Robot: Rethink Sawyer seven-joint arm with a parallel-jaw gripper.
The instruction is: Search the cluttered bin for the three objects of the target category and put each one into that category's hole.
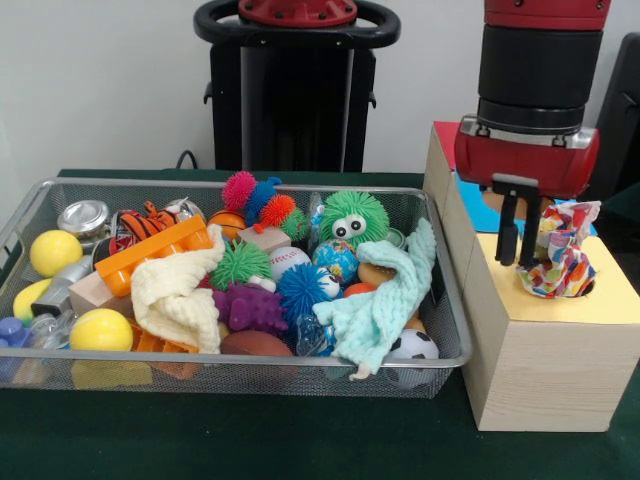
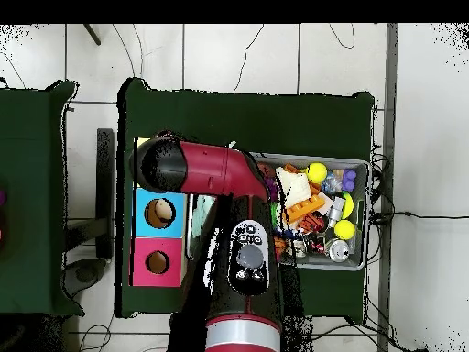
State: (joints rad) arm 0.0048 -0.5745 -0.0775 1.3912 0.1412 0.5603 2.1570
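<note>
On green table [image 1: 300, 440] | mesh bin [image 1: 450, 345] beside wooden box [image 1: 545, 375] | white wall [image 1: 100, 80]

bin [image 1: 452, 330] left of box [image 1: 545, 370]; cloth [image 1: 562, 252] on box | claw [image 1: 517, 262] beside cloth

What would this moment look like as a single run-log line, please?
pincer: over yellow hole, beside patterned cloth | cloth: sitting partly in the hole | bin: two cloths remaining, cream and mint
</note>
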